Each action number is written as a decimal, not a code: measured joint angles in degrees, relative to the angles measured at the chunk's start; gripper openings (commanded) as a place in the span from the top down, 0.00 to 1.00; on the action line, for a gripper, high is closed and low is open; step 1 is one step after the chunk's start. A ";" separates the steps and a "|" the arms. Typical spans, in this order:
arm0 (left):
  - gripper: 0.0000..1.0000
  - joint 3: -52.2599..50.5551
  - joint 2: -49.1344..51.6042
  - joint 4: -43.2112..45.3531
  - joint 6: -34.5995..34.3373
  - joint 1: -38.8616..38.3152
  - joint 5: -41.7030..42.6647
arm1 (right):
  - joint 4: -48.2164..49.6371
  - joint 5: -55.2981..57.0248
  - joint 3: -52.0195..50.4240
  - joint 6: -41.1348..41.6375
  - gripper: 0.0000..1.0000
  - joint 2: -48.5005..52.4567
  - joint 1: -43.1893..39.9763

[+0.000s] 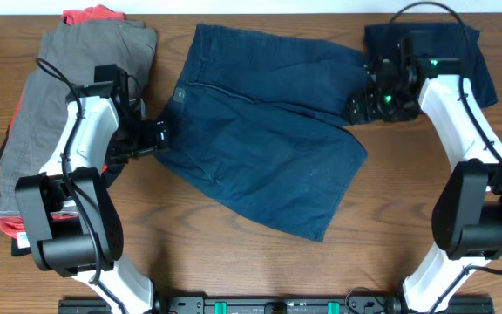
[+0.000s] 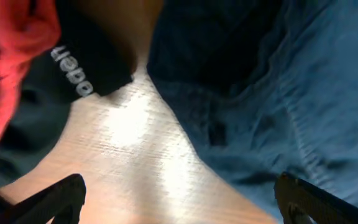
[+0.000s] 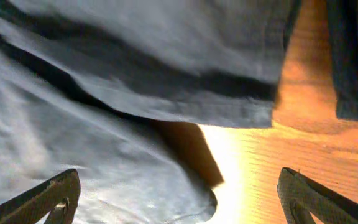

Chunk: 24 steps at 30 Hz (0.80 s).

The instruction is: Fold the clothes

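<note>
The navy-blue shorts [image 1: 268,139] lie spread on the table's middle, waistband with button to the left, legs to the right. My left gripper [image 1: 158,135] is open and empty at the shorts' waistband corner; the left wrist view shows bare wood between its fingers [image 2: 179,199] and the shorts [image 2: 278,99] to the right. My right gripper [image 1: 360,106] is open and empty at the leg hems; its wrist view shows the fingers [image 3: 179,199] over a hem corner of the shorts [image 3: 104,155].
A pile of grey [image 1: 68,96], red-orange [image 1: 90,15] and black clothes lies at the left, seen close in the left wrist view [image 2: 17,37]. A folded navy garment [image 1: 460,44] lies at the back right, under the right arm.
</note>
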 measured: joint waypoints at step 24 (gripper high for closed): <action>0.38 -6.78 0.00 17.64 -30.32 -6.88 -8.52 | -5.70 18.43 1.40 32.17 0.01 -0.13 7.63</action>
